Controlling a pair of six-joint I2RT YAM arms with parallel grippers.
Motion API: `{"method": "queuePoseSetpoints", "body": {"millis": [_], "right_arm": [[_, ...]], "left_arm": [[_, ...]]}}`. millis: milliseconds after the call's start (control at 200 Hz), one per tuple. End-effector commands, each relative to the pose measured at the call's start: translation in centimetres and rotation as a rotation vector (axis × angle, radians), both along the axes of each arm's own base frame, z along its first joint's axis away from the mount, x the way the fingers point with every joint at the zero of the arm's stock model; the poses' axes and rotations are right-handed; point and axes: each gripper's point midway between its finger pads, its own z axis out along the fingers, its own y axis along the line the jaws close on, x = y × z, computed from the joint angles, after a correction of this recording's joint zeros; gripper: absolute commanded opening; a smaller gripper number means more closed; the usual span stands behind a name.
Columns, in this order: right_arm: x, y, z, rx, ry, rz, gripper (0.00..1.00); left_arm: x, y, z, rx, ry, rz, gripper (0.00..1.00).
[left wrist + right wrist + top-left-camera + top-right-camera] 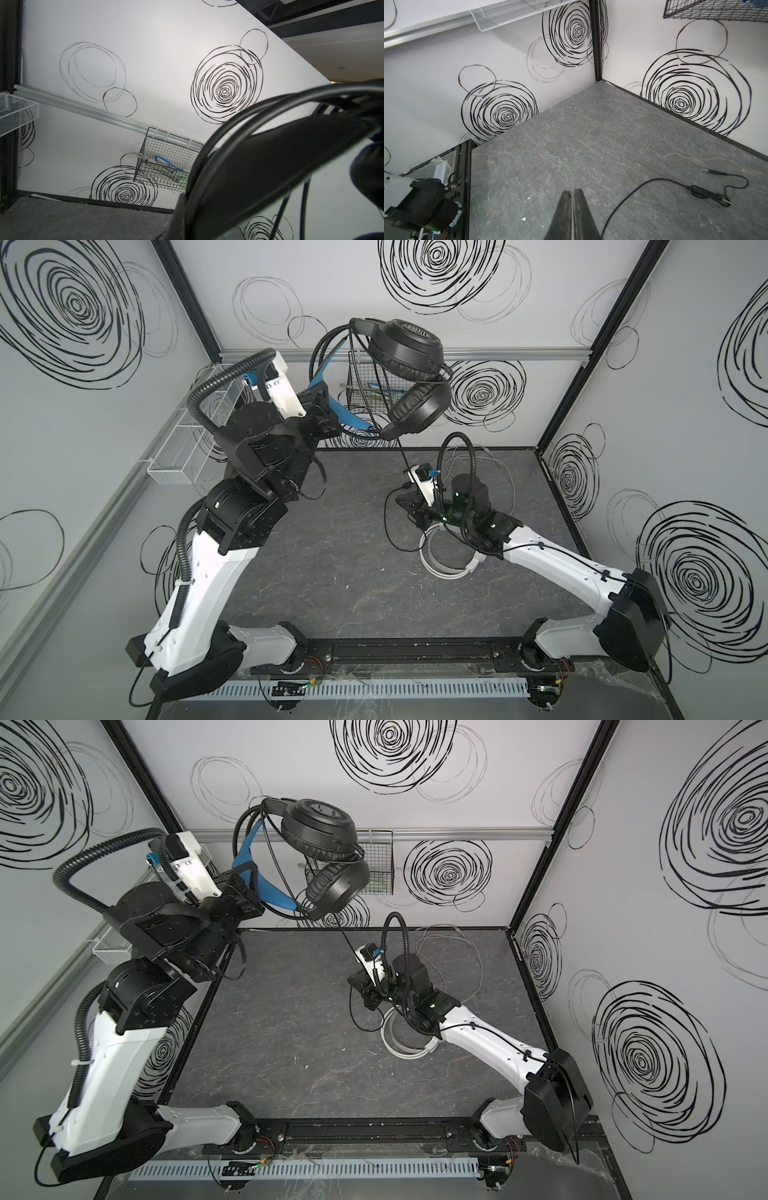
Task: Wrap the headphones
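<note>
Overhead, a wire basket (358, 383) hangs behind the raised black headphones (405, 346).

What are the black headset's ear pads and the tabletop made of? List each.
Ear pads: probably faux leather, matte black; soft wrinkled folds around the cushion. Tabletop: grey stone look with pale veins, dull finish; real slate or printed laminate, cannot tell.
</note>
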Motion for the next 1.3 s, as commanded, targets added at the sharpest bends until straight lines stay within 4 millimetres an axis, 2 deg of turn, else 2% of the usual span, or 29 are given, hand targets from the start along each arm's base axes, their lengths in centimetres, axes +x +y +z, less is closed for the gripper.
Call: {"method": "queuePoseSetpoints", "body": {"millis": [0,90,170,365,495,600,720,911,1156,1296], "right_arm": [[-1.6,1.6,-1.3,-0.139,-0.053,0.036,0.03],[-3.0,2.3,-2.4,-0.213,-0.069,0.068,0.0],[-4.0,2.3,-2.4,-0.233,-0.089,0.083,0.0],[-6.3,1.6,-0.8,-0.268,-0.146,0.083,0.0],[-8.4,1.4,0.4,-0.326,-0.232,0.094,0.0],[-9.8,1.7,1.1,-0.43,-0.368,0.076,0.0],[-9.0,1.2,4.1,-0.43,-0.457,0.007,0.0],[-7.1,0.6,9.0,-0.46,-0.652,-0.092,0.07],[-4.0,0.1,13.3,-0.509,-0.83,-0.192,0.13],[-1.6,-1.0,14.1,-0.577,-0.88,-0.286,0.13]], "left_arm": [[-0.7,3.3,3.0,-0.199,-0.085,0.122,0.0],[0.2,3.5,1.4,-0.196,-0.045,0.165,0.0],[0.8,3.8,0.1,-0.17,-0.021,0.204,0.0],[1.9,7.1,-3.4,-0.017,0.035,0.389,0.0],[2.3,9.5,-5.4,0.072,0.072,0.497,0.0],[2.6,9.8,-6.6,0.179,0.106,0.544,0.0],[2.6,9.0,-8.3,0.293,0.15,0.559,0.0],[2.7,6.6,-12.5,0.503,0.241,0.527,0.0],[2.0,4.2,-17.8,0.734,0.332,0.411,0.0],[1.4,3.2,-19.9,0.814,0.363,0.305,0.0]]}}
